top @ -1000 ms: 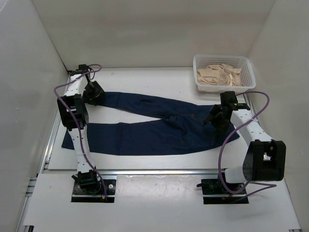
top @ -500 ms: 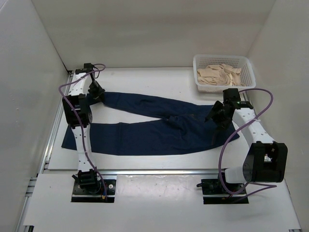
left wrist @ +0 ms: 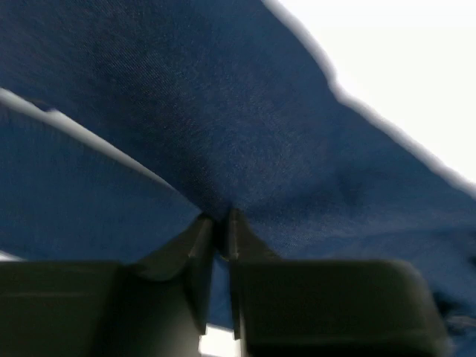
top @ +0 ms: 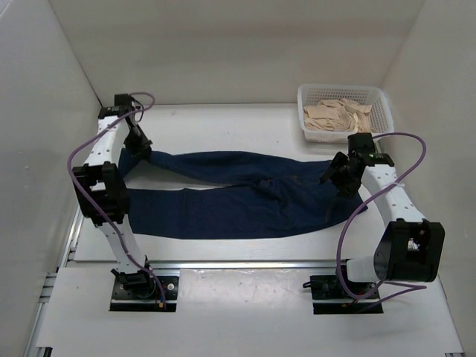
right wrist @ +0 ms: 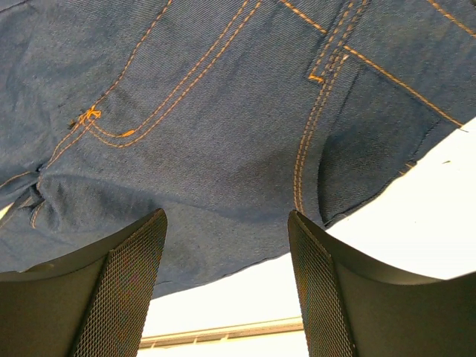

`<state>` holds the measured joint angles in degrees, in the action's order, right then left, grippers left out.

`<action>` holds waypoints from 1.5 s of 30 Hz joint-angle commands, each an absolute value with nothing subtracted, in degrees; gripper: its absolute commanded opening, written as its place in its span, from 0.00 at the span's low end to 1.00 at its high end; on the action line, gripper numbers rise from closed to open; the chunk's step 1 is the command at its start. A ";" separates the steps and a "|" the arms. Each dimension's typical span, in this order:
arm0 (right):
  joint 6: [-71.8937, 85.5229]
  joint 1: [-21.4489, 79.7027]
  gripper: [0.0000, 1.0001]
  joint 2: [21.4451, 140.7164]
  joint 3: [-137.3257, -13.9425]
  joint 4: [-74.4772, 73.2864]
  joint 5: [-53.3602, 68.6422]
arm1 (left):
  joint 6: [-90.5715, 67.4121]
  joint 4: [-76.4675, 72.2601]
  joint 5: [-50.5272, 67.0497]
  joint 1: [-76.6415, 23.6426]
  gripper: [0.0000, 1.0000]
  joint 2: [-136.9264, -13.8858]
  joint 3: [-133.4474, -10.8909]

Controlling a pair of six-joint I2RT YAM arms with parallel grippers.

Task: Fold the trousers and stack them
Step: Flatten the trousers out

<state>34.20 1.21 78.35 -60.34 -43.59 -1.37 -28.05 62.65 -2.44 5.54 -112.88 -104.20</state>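
Top external view, Sam: where do the trousers lie?

Spread flat across the table, Ana. The waist is on the right and both legs run left. The far leg slants toward the back left corner. A basket of beige cloths stands well apart at the back right.

What could go wrong from here?

I judge the left side the weak spot. The left gripper has only a thin fold near the end of the far leg. Denim is heavy and stiff, so a quick lift could pull that fold out. Nothing pins the waist either, so carrying the leg over might drag the whole pair and bunch it near the crotch, where the legs meet.

How do the left jaws stand?

In the left wrist view they are nearly together, clenched on a ridge of blue cloth that rises between them. It is grasping the trousers, I'd say.

And the other side?

The right gripper hangs over the waist end, above the tan stitching and a pocket corner. Its jaws stand wide apart with nothing between them. The fingertips do not touch the denim.
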 commanded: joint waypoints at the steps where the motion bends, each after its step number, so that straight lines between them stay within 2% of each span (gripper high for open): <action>1: 33.13 0.62 0.71 76.90 -62.40 -44.21 -2.20 | -25.93 60.39 -0.80 5.02 0.27 -110.14 -92.23; 3: 32.52 0.62 0.71 76.90 -62.40 -44.21 -2.20 | -25.40 60.38 -0.26 4.49 0.38 -106.81 -88.07; 4: 32.52 0.09 0.71 76.90 -62.40 -44.21 -2.20 | -25.40 60.38 -0.26 4.48 0.49 -105.74 -88.07; 5: 31.91 0.09 0.71 76.90 -62.40 -44.21 -2.20 | -25.40 61.25 -0.26 4.48 0.70 -104.95 -88.59; 6: 31.90 0.09 0.71 76.90 -62.40 -44.21 -2.20 | -25.40 62.22 -2.35 5.00 0.85 -104.94 -92.16; 7: 31.90 0.09 0.71 76.90 -63.01 -44.21 -2.20 | -25.40 63.01 -3.07 5.71 0.96 -104.94 -94.63; 8: 31.90 0.09 0.71 77.51 -63.02 -44.21 -2.20 | -25.40 64.32 -3.69 6.23 0.99 -105.55 -97.27; 11: 31.90 0.09 0.71 78.05 -63.54 -43.68 -0.80 | -26.62 65.13 -5.79 8.78 0.86 -110.55 -107.21; 12: 31.90 0.09 0.71 78.05 -63.54 -43.68 -0.18 | -28.20 65.13 -6.76 9.83 0.71 -112.05 -110.36; 13: 31.90 0.09 0.71 78.05 -63.54 -43.68 -0.18 | -28.21 65.13 -6.77 10.37 0.61 -115.54 -111.78; 14: 31.90 0.09 0.71 78.05 -63.54 -43.68 -0.18 | -29.00 65.13 -6.77 10.37 0.54 -117.58 -113.10; 15: 31.90 0.09 0.71 78.05 -63.54 -43.68 -0.18 | -29.70 65.82 -6.77 11.07 0.52 -119.60 -114.25; 20: 31.38 -0.43 0.71 77.52 -63.54 -44.21 -0.18 | -29.71 67.23 -6.77 11.07 0.54 -131.02 -119.79; 23: 31.38 -0.44 0.71 76.99 -63.54 -44.21 -0.18 | -30.23 66.28 -7.65 10.02 0.54 -132.27 -118.48; 26: 31.38 -0.44 0.71 76.99 -63.54 -44.21 0.43 | -29.10 65.74 -8.17 9.41 0.59 -133.49 -117.25; 29: 28.92 -0.44 0.73 79.18 -65.20 -43.16 1.66 | -26.99 67.05 -9.84 8.88 0.62 -136.39 -121.35; 33: 25.14 1.67 0.80 86.80 -71.97 -43.15 3.60 | -25.93 68.99 -9.06 8.26 0.64 -142.98 -127.69; 37: 25.14 2.99 0.82 97.36 -78.91 -42.46 8.00 | -25.40 69.79 -6.51 8.26 0.64 -145.89 -133.76; 40: 26.98 6.58 0.74 104.31 -82.96 -39.73 8.00 | -25.40 70.49 -5.45 8.26 0.64 -146.51 -137.02; 41: 27.59 7.11 0.60 106.15 -83.84 -39.73 7.48 | -25.40 70.49 -4.84 8.26 0.64 -146.51 -137.02; 44: 29.69 7.73 0.30 113.09 -85.34 -39.73 7.47 | -25.40 70.49 -3.08 8.79 0.65 -146.51 -138.52; 45: 30.23 7.73 0.15 113.12 -83.69 -39.73 7.47 | -24.88 70.49 -1.25 9.57 0.65 -146.51 -139.21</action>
